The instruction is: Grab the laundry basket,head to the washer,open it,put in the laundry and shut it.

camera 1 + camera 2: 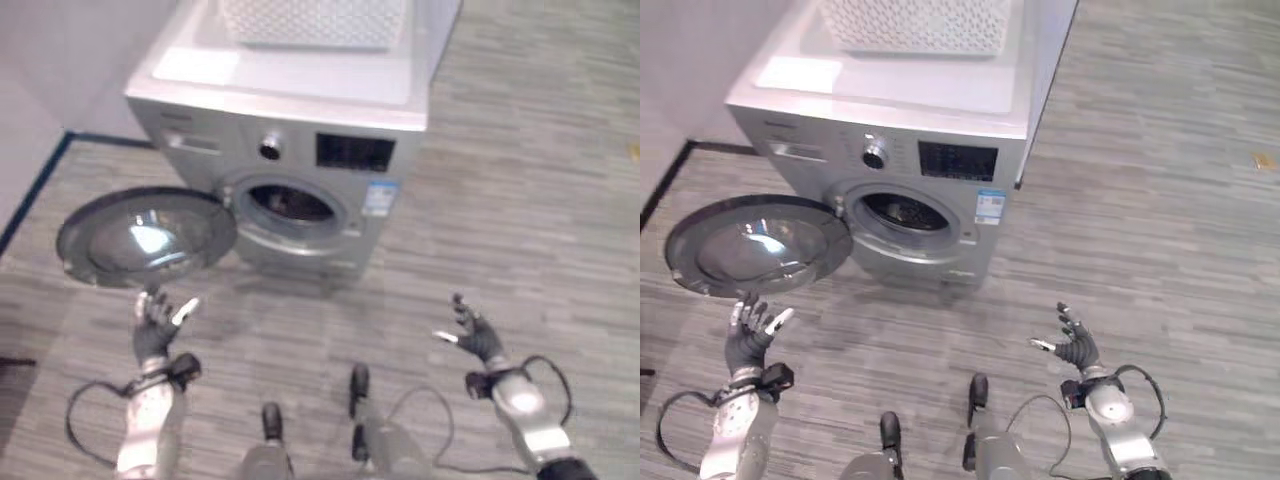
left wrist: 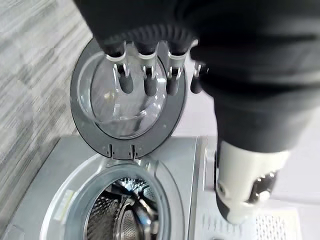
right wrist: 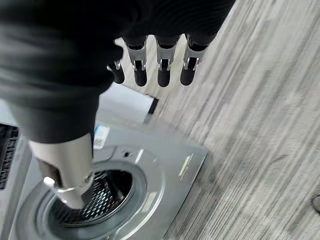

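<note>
A: Where was the basket [image 1: 915,25]?
B: On the washer [image 1: 890,150], far side; door [image 1: 755,245] swung left.
A: Handling?
B: Probably light, stiff; grip its rim. Left robot hand [image 1: 750,335] and right robot hand [image 1: 1075,345] were open, empty.

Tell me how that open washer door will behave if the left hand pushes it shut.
The washer door hangs from a side hinge, so it will likely swing, not slide. Its glass bowl looks smooth, so the open left hand may slip; the grey rim seems the safer contact.
</note>
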{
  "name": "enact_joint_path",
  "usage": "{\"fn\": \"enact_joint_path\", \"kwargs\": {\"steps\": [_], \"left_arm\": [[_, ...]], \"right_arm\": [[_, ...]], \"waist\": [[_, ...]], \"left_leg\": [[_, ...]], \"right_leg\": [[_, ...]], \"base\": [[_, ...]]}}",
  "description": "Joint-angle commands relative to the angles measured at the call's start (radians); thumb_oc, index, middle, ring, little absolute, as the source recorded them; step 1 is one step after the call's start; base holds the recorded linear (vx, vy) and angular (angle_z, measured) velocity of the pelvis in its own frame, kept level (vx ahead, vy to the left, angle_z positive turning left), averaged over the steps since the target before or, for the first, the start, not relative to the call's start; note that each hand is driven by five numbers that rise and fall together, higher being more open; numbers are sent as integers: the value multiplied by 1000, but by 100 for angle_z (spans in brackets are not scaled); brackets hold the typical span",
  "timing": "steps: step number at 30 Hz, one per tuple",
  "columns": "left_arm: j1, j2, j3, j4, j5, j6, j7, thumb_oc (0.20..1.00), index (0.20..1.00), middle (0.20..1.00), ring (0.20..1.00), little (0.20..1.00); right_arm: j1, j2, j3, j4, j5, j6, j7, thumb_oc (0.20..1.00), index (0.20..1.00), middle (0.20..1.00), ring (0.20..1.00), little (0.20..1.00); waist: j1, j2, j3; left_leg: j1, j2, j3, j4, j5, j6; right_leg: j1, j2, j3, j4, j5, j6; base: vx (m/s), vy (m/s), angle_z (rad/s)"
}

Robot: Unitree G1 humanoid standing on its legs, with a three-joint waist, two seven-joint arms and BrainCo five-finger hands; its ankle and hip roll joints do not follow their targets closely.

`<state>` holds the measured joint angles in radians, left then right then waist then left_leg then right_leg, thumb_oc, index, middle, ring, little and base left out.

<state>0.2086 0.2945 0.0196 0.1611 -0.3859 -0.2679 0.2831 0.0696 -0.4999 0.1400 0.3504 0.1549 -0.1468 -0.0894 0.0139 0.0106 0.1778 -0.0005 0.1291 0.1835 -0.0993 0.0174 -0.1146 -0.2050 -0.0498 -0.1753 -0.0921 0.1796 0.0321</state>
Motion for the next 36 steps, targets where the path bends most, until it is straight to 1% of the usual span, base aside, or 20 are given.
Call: {"fn": "enact_joint_path", "kwargs": {"steps": [1, 2, 4, 8, 12, 19, 25, 31, 36], "left_arm": [[-38, 40, -20, 96, 125, -35, 20, 1000, 1000, 1000, 1000, 1000], [-27, 28, -38, 112, 111, -31, 12, 1000, 1000, 1000, 1000, 1000], [-16, -3, -69, 141, 31, -30, -5, 1000, 1000, 1000, 1000, 1000], [-1, -7, -132, 173, 0, -24, -48, 1000, 1000, 1000, 1000, 1000], [8, -18, -138, 170, -39, -22, -48, 1000, 1000, 1000, 1000, 1000], [8, -8, -135, 177, -13, -21, -36, 1000, 1000, 1000, 1000, 1000], [5, -4, -143, 181, -9, -18, -36, 1000, 1000, 1000, 1000, 1000], [-5, -14, -169, 183, -24, -11, -59, 1000, 1000, 1000, 1000, 1000], [-11, -17, -181, 181, -39, -9, -70, 1000, 1000, 1000, 1000, 1000]], "right_arm": [[28, 30, -6, -12, -22, -48, -29, 1000, 1000, 1000, 1000, 1000], [28, 37, -3, -9, -24, -48, -37, 1000, 1000, 1000, 1000, 1000], [17, 48, 2, -11, -34, -49, -69, 1000, 1000, 1000, 1000, 1000], [8, 70, 13, 10, -41, -48, -98, 1000, 1000, 1000, 1000, 1000], [14, 83, 24, 17, -37, -46, -104, 1000, 1000, 1000, 1000, 1000], [20, 99, 56, 21, -30, -44, -98, 1000, 1000, 1000, 1000, 1000], [34, 100, 50, 15, -25, -41, -98, 1000, 1000, 1000, 1000, 1000], [27, 78, 42, 27, -27, -40, -100, 1000, 1000, 1000, 1000, 1000], [9, 76, 49, 40, -29, -38, -105, 1000, 1000, 1000, 1000, 1000]], "waist": [[-2, -70, -50], [3, -70, -53], [14, -71, -62], [25, -69, -90], [30, -72, -104], [39, -73, -121], [30, -69, -123], [20, -59, -117], [19, -58, -116]], "left_leg": [[-61, 13, -57, 42, -15, 40], [-56, 12, -64, 49, -20, 42], [-46, 9, -80, 62, -28, 46], [-13, 0, -95, 60, -39, 49], [4, -5, -105, 68, -53, 53], [33, -12, -107, 84, -77, 57], [36, 2, -119, 80, -70, 49], [31, 25, -130, 87, -59, 35], [31, 31, -128, 92, -57, 29]], "right_leg": [[116, -137, 1, 53, -125, 134], [127, -138, -2, 54, -130, 132], [151, -139, -12, 59, -139, 129], [195, -142, -34, 61, -151, 129], [219, -146, -40, 62, -159, 129], [246, -148, -33, 61, -163, 130], [250, -135, -23, 65, -179, 120], [252, -107, -17, 63, -196, 103], [258, -102, -23, 59, -199, 102]], "base": [[78, -43, 17], [74, -41, 9], [65, -31, 8], [75, -7, 17], [42, 3, 5], [21, 6, 4], [3, -39, 1], [10, -69, 2], [4, -11, 0]]}}
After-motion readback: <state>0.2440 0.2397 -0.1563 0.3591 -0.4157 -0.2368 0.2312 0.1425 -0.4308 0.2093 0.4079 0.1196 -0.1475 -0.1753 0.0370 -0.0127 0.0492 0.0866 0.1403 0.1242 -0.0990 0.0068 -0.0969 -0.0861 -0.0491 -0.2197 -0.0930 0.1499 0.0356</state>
